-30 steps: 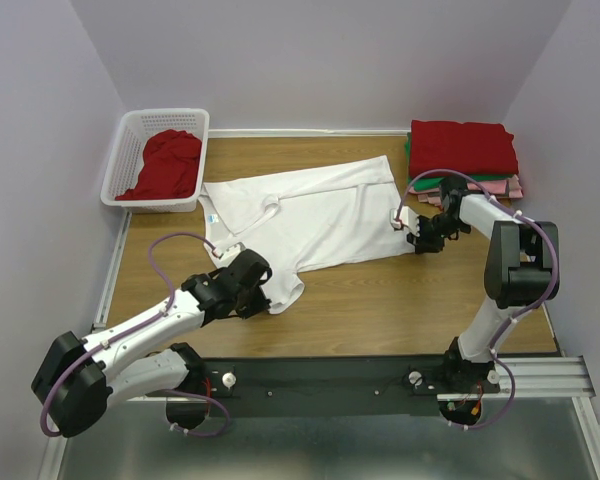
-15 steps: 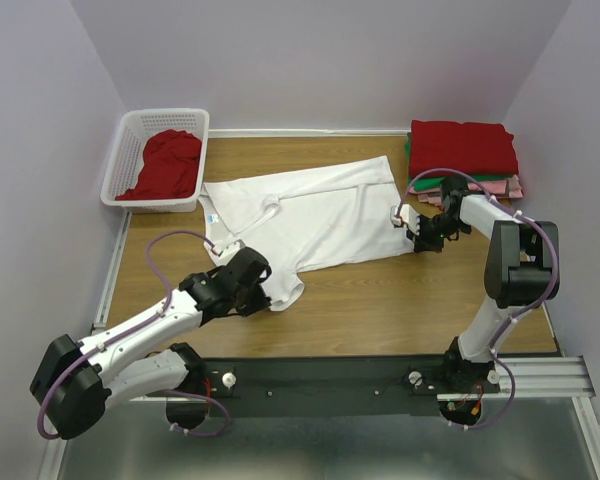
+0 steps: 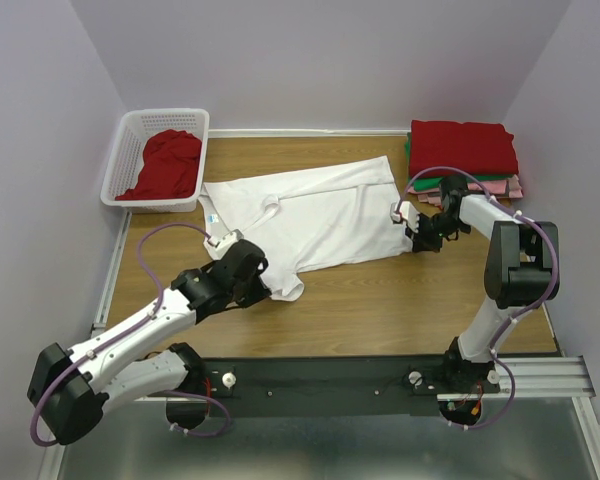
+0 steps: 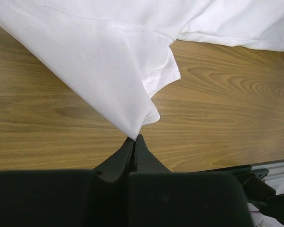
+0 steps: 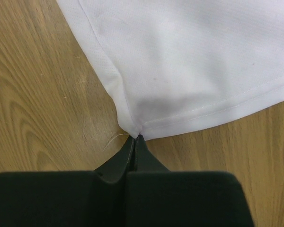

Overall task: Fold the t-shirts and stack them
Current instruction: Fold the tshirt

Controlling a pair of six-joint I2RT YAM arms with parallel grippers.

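1. Near strip: the worktop (image 3: 400,300) shows bare wood between the arm bases and the near edge of the white t-shirt (image 3: 320,215). The widest bare area lies at the near right.
2. The left pincer (image 4: 134,140) has its jaws pressed together on a pointed corner at the near left end of the white t-shirt. The cloth hangs from the raised tips in a fold. Bare wood lies on both sides of the tips.
3. The right pincer (image 5: 134,138) has its jaws closed on the stitched hem corner at the right end of the same shirt. Bare wood lies to the left and lower right of that corner.
4. The white t-shirt lies spread across the middle of the worktop, slanting from near left to far right. Its blue neck label (image 3: 212,217) sits at the left edge.
5. Far left: the lattice basket (image 3: 165,112) stands in the corner and holds a crumpled red t-shirt (image 3: 170,160). The white t-shirt's far left edge lies just beside the basket.
6. Far right: the folded stack (image 3: 462,147) has a red shirt on top, with green and pink edges showing beneath. The right pincer is near its near left corner.
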